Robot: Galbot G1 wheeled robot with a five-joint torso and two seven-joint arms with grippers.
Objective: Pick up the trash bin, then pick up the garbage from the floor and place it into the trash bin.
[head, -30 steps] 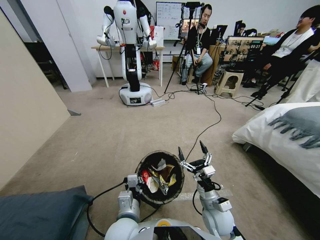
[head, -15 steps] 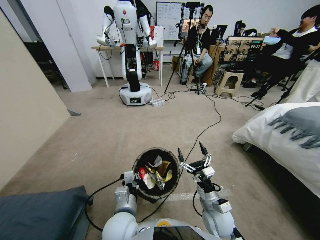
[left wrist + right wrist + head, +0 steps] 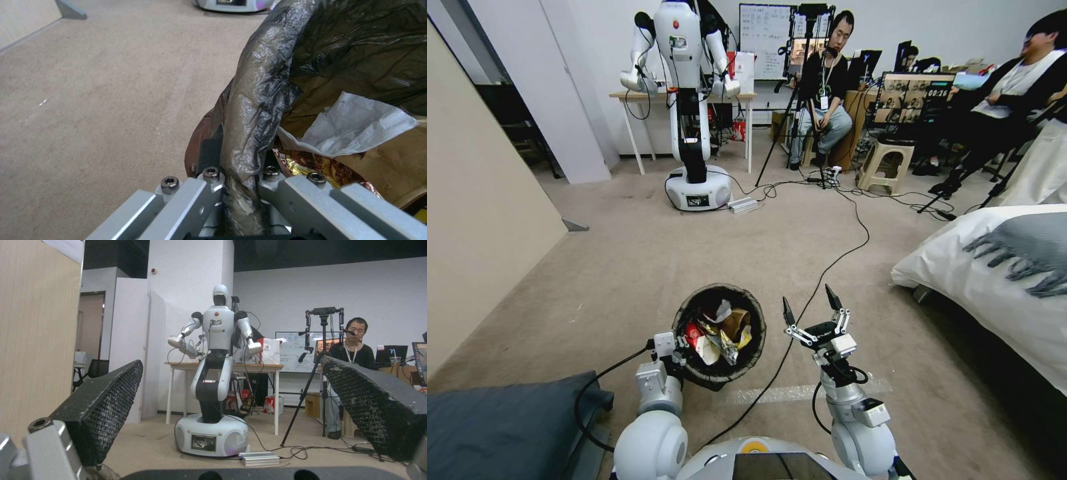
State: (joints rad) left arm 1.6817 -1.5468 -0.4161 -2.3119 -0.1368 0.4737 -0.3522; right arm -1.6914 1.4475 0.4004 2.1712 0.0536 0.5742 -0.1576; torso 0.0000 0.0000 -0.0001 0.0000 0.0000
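Left gripper (image 3: 675, 348) clamped on the round black-lined trash bin (image 3: 718, 335) just swung it leftward — wrappers inside, right gripper (image 3: 817, 311) wide open and empty.

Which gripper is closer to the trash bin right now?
Left. The left gripper is clamped on the trash bin rim; the right gripper hangs open beside it, apart.

The trash bin (image 3: 718, 336) is wearing a thin, crinkled black plastic liner, glossy where it is folding over the rim (image 3: 249, 100). Inside are lying a creased white tissue (image 3: 351, 128), matt tan paper (image 3: 400, 166) and shiny gold foil wrapper (image 3: 311, 163). The left gripper (image 3: 238, 186) is showing brushed metal; the right gripper (image 3: 808, 307) is carrying rough, textured black pads (image 3: 378, 403). The carpet (image 3: 98, 100) is looking matt beige.
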